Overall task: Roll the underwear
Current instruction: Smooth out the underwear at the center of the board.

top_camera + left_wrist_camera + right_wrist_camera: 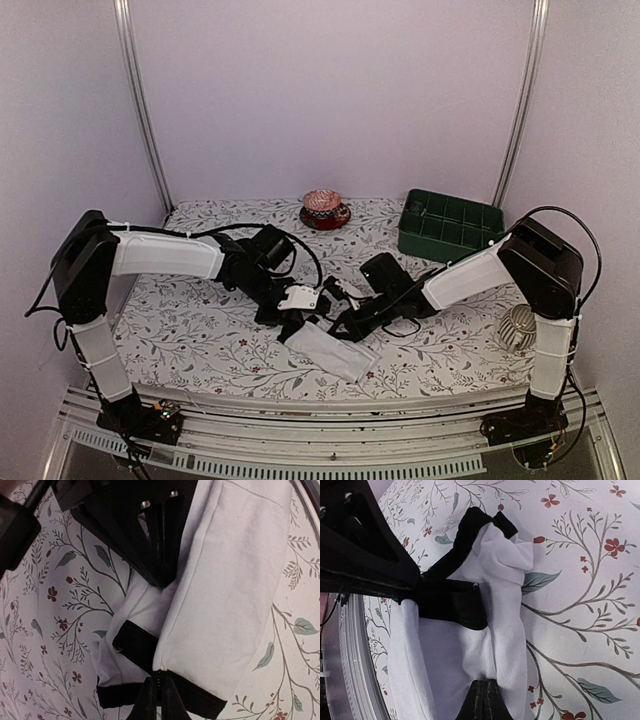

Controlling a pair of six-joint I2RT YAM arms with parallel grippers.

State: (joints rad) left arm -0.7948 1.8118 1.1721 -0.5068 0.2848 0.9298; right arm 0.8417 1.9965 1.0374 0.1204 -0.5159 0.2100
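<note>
Step, as I judge it: start of the roll on the white pair, with the end pinched and no turn made yet.

- Left claw: tips together, clamped on the black-trimmed end of the white underwear.
- The underwear lies mid-worktop as a folded strip. It runs from the left claw toward the near right and is bunched at the gripped end.
- I can't pick out the black striped pair; the arms cover the middle.
- Right claw: tips together, clamped on the white cloth at the strip's long side edge. The two claws are almost touching.

Next move, my call:
- Turn the pinched end over onto the strip, then wind along it toward the free end.
- Both claws have to move in step. If they get out of sync, the cloth twists or they knock each other.
- The cloth is soft and will slump, so keep it taut.

Edges and room:
- Worktop: the left side is open cloth, with room to swing the left arm.
- The strip's free end sits near the front rail. Rolling that way eats the margin, so it's better to drag the strip farther back first.
- Bowl on saucer at the far centre is well apart.
- Green tray at the far right is clear of the roll path.
- Ribbed white ball sits by the right arm's base, so watch the elbow there.
</note>
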